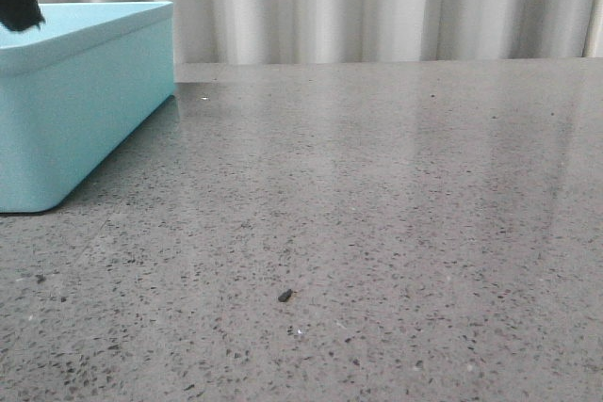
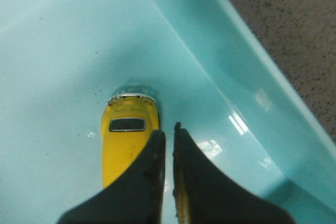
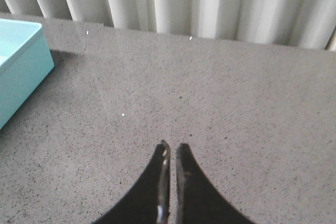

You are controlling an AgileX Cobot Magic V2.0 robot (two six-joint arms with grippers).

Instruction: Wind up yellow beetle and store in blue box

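Inside, yellow beetle (image 2: pixel 125 140) on blue box (image 2: pixel 247 72) floor, left pincer (image 2: pixel 169 139) closed above

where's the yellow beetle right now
In the left wrist view, the yellow beetle sits on the floor inside the blue box, just beyond the left gripper; its fingers are closed.

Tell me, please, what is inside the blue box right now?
The yellow beetle lies on the floor of the blue box, seen from the left wrist. The left gripper hangs above it, fingers together, covering its near end. The box floor behind the fingers is hidden.
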